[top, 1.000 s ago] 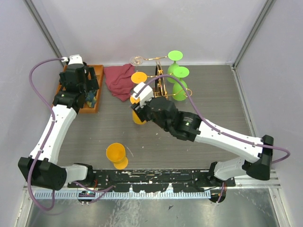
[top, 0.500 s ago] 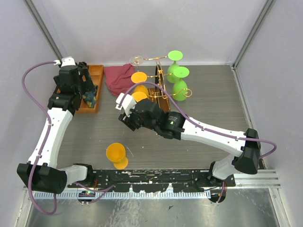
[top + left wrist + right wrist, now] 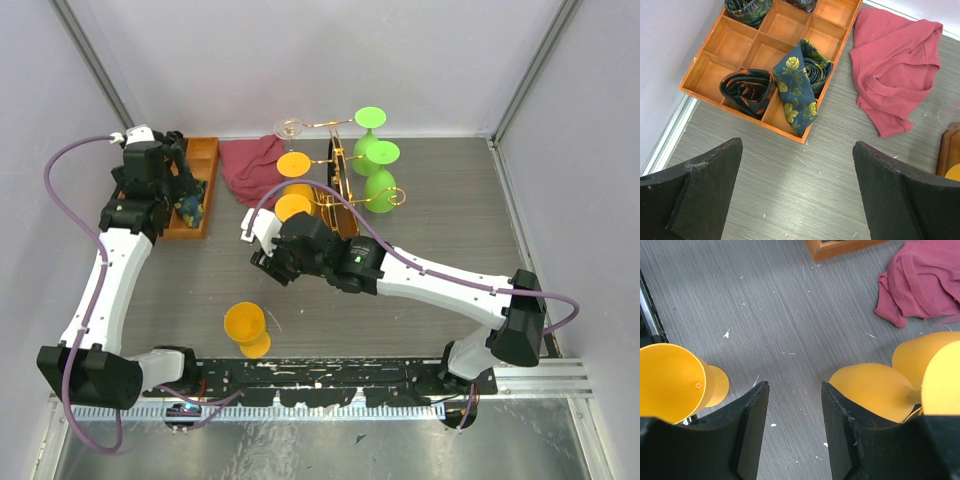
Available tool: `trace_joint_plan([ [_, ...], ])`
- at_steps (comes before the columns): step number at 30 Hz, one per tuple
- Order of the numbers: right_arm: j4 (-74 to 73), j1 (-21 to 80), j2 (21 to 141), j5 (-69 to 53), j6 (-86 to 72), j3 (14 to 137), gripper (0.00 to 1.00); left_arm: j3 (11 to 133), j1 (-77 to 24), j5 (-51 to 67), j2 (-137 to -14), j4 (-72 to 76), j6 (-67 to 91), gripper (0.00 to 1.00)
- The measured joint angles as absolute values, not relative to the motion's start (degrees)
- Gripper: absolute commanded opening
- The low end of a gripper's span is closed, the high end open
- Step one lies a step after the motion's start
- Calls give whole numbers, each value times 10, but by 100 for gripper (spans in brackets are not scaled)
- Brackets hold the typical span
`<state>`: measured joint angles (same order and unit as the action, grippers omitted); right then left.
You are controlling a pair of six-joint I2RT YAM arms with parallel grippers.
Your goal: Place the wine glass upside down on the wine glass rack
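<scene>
Far left: left pincer (image 3: 797, 150) hangs wide apart and holds nothing, over the table (image 3: 450, 200) just short of the orange divided tray (image 3: 732, 42) with its rolled ties (image 3: 747, 92); it has no part in this step. Red cloth (image 3: 892, 70) lies crumpled beside the tray. Near left, close to the arm bases: the loose yellow wine glass (image 3: 245, 328) sits alone, well apart from everything else; upright or tipped, cannot tell. Centre: right pincer (image 3: 793, 387) hovers above bare table, fingers moderately apart, nothing between them, the loose glass off to one side of its view and hung yellow glasses (image 3: 293, 207) to the other. Right of it: wine glass rack (image 3: 340, 190), gold wire on a dark base, with yellow glasses on its left arms and green glasses (image 3: 380, 155) on its right. Judgement: the reach for the loose glass is in hand, grasp not yet made. Next move calls for carrying the right pincer near-left onto that glass, closing on stem or bowl, then inverting it and finding a free arm on the rack without knocking the hung ones.
</scene>
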<state>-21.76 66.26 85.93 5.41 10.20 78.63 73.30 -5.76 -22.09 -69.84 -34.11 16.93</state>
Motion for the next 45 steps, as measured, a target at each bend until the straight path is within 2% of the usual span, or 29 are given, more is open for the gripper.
trace_joint_plan([
  [15,-216,663,877,33,83,785,54,717,-54,-213,-684,-342,172,98],
  [32,-277,667,916,-107,104,814,54,717,-49,-203,-683,-342,171,98],
  [45,-299,676,958,-149,113,848,54,706,-46,-202,-682,-342,170,98],
])
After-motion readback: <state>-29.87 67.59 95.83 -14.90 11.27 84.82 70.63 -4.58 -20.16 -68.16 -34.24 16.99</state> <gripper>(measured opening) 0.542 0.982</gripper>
